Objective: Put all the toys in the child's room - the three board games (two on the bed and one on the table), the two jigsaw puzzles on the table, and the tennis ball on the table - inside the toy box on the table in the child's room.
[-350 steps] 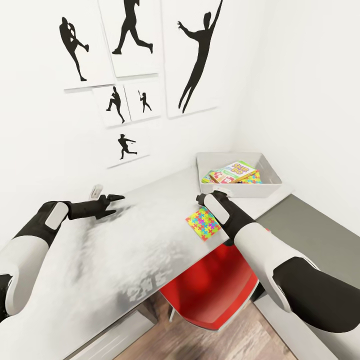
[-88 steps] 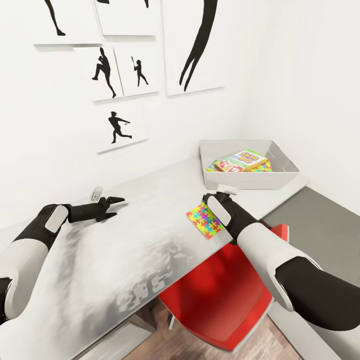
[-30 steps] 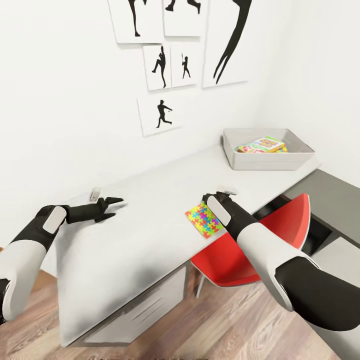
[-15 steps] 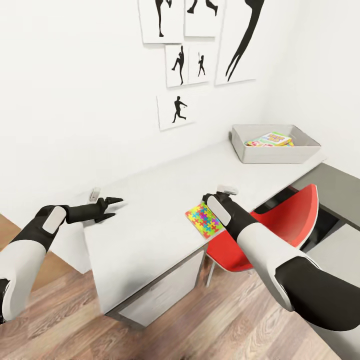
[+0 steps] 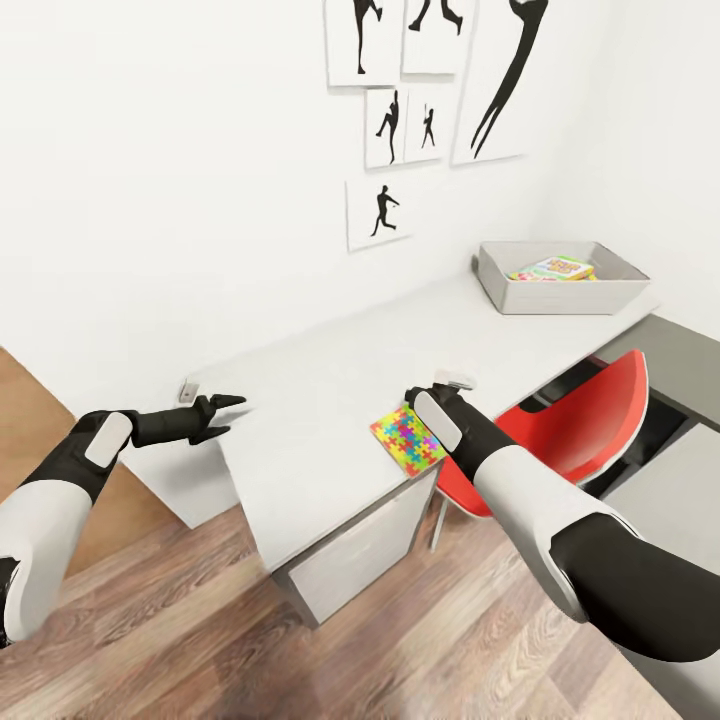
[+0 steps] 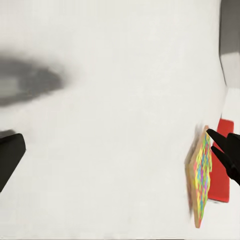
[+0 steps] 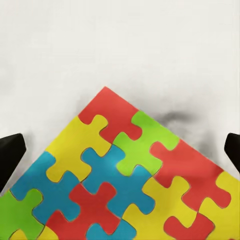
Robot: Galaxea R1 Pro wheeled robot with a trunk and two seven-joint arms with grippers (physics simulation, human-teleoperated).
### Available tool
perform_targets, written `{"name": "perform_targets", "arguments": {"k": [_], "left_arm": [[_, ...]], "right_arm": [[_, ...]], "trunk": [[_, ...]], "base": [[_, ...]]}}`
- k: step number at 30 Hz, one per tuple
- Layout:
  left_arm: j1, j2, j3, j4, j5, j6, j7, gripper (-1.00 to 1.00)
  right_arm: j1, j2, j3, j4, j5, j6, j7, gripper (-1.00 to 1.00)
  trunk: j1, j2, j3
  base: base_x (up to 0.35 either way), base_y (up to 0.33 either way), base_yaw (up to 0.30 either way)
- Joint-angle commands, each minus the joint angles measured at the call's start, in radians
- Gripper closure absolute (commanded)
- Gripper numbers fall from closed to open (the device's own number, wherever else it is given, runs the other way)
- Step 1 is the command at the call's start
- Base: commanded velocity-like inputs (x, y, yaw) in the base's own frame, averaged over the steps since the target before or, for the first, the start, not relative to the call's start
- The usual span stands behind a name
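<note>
Stretching from near left to far right, the desk (image 5: 330,380) is standing against the white wall (image 5: 180,180), which is carrying black silhouette pictures (image 5: 500,70). Wood floor (image 5: 200,620) is showing at the near side. A red chair (image 5: 570,430) is sitting tucked under the desk's right part. At the far right end of the desk, the toy box (image 5: 560,290) is resting, with printed board games (image 5: 560,268) lying inside it.

The left hand (image 5: 222,412) is hovering over the desk's back left corner, its fingers spread, gripping nothing. The right hand (image 5: 425,400) is hanging over the desk's near edge, just in front of the chair; how its fingers are set cannot be told, though its dark tips (image 7: 11,155) are showing wide apart in the right wrist view. A puzzle (image 5: 408,442) is sitting tilted at that hand, over the desk edge; whether it is being pinched cannot be told.
</note>
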Motion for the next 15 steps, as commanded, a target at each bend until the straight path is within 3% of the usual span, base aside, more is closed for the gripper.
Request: {"name": "perform_targets", "arguments": {"k": [1, 5, 15], "left_arm": [[0.000, 0.000, 0.002, 0.001, -0.022, 0.000, -0.004, -1.00], [0.000, 0.000, 0.002, 0.001, -0.021, 0.000, -0.004, -1.00], [0.000, 0.000, 0.002, 0.001, -0.020, 0.000, -0.004, -1.00]], "right_arm": [[-0.001, -0.001, 0.006, -0.001, -0.008, 0.004, -0.007, -1.00], [-0.001, -0.001, 0.006, -0.001, -0.008, 0.004, -0.006, -1.00], [-0.001, -0.001, 0.006, -0.001, -0.008, 0.004, -0.004, -1.00]], "trunk": [[0.000, -0.001, -0.001], [0.000, -0.001, -0.001], [0.000, -0.001, -0.001]], "base": [[-0.223, 0.181, 0.000], [-0.142, 0.116, 0.000], [-0.031, 0.017, 0.000]]}}
